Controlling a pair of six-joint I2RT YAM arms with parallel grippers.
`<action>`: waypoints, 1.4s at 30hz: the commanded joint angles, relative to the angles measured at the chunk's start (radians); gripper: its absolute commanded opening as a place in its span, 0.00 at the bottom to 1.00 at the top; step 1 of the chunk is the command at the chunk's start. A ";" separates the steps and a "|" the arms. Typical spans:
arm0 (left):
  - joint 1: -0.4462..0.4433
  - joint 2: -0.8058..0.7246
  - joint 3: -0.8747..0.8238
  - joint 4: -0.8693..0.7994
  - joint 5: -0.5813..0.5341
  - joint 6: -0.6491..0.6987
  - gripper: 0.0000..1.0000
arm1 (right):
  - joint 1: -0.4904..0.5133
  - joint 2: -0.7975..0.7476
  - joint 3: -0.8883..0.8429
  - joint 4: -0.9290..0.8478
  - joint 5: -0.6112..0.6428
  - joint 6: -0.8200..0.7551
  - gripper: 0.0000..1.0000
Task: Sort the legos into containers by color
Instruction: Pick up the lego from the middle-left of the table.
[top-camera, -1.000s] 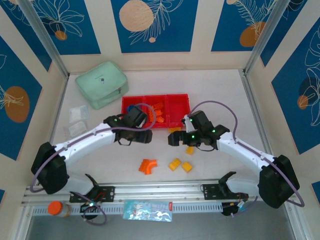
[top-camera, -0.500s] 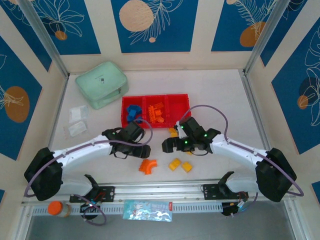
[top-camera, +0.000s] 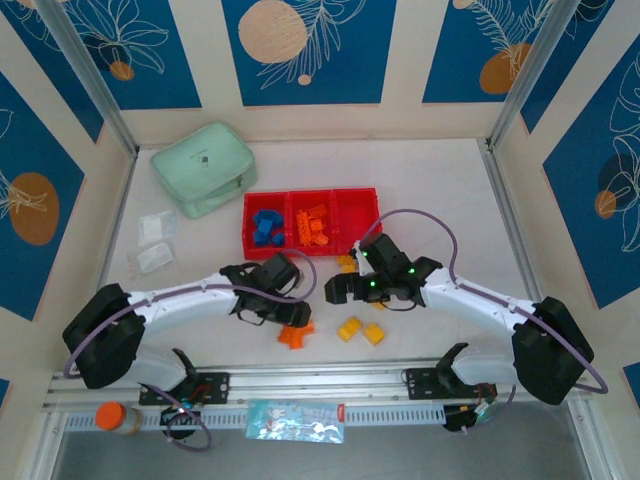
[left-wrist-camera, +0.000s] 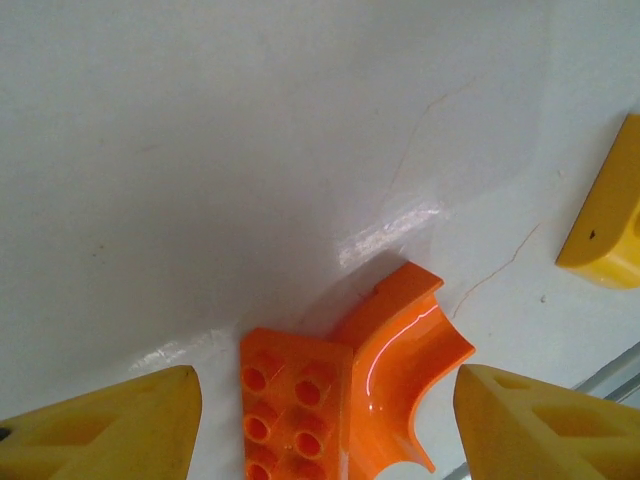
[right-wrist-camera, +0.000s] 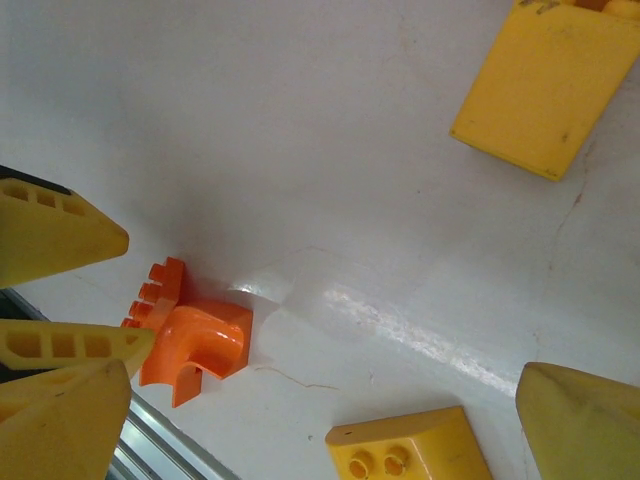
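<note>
Top external view gives you the red tray (top-camera: 311, 191) at mid-table, its three compartments side by side; the left compartment holds the blue legos (top-camera: 266, 226), the middle one holds the orange legos (top-camera: 313, 224), and the right compartment (top-camera: 357, 213) shows you its bare red floor.

Nearer the arm bases you see the left gripper (top-camera: 293, 318) right over an orange studded piece (top-camera: 293, 338) on the table (top-camera: 430, 180); from the left wrist, that gripper (left-wrist-camera: 325, 425) is spread wide and holds nothing, its yellow fingers (left-wrist-camera: 110, 425) standing on either side of the studded piece (left-wrist-camera: 290, 405) and of an orange curved piece (left-wrist-camera: 405, 345) that lies touching it; neither finger touches either piece.

Your right gripper (top-camera: 337, 290) hangs just beside the left one, between the tray and two yellow blocks (top-camera: 349, 328) lying side by side on the table; from the right wrist it (right-wrist-camera: 325, 430) is also spread wide and empty, with one yellow block (right-wrist-camera: 405, 455) between its fingers (right-wrist-camera: 585, 420) and the left gripper's fingers close by at the left edge, next to the orange pieces.

More yellow pieces (top-camera: 345, 265) lie near the tray's front wall, partly hidden by the right arm; how many, you cannot tell.

To the left of the tray sit a mint-green case (top-camera: 204, 168) and two clear bags (top-camera: 155, 243), apart from both arms.
</note>
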 joint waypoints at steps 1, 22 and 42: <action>-0.015 0.006 -0.022 -0.033 -0.009 -0.022 0.66 | 0.002 -0.015 -0.014 -0.015 0.000 0.010 0.99; -0.028 0.063 -0.082 0.042 0.014 -0.058 0.45 | -0.001 0.002 -0.013 -0.006 -0.007 0.007 0.99; -0.016 -0.057 -0.025 -0.080 -0.084 -0.065 0.38 | -0.012 0.019 0.010 -0.012 -0.012 -0.004 0.99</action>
